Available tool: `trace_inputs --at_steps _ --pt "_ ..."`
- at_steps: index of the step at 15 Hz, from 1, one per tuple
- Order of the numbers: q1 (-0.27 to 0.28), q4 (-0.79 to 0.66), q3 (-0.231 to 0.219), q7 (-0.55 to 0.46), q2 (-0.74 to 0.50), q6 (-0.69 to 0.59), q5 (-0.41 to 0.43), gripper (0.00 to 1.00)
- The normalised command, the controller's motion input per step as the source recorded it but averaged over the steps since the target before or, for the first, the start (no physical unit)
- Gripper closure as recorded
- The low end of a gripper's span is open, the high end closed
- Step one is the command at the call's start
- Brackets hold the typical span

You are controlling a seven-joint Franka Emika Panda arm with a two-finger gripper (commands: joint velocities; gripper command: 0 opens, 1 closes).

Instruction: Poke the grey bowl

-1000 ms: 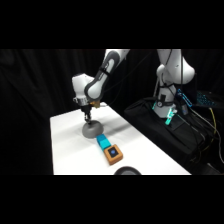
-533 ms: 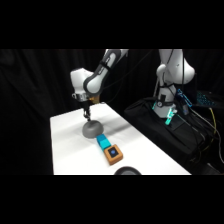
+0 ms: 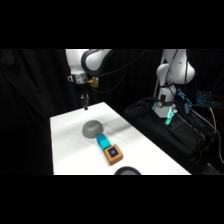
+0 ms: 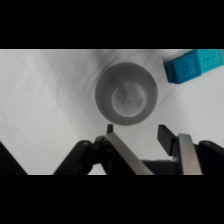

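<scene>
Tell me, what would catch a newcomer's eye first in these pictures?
Probably the white arm's gripper, hanging in the air above the far part of the white table, its two fingers apart in the wrist view. Just below and in front of it sits the grey bowl, a smooth rounded dome. Beside the bowl toward the table's near edge, a bright teal block lies against an orange-brown block.

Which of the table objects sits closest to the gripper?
The grey bowl, a smooth dome. The gripper hangs above the table just beyond it; the teal block and orange-brown block lie farther along.
</scene>
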Motion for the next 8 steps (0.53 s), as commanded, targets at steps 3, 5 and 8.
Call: trace_inputs --at_steps 3,5,8 --pt "0.095 -0.04 -0.066 0.14 -0.31 -0.22 -0.118 0.00" --pt "0.080 -0.02 -0.052 0.11 -0.23 -0.17 -0.079 0.00" --pt "0.073 -0.02 -0.048 0.09 -0.17 -0.12 -0.080 0.00"
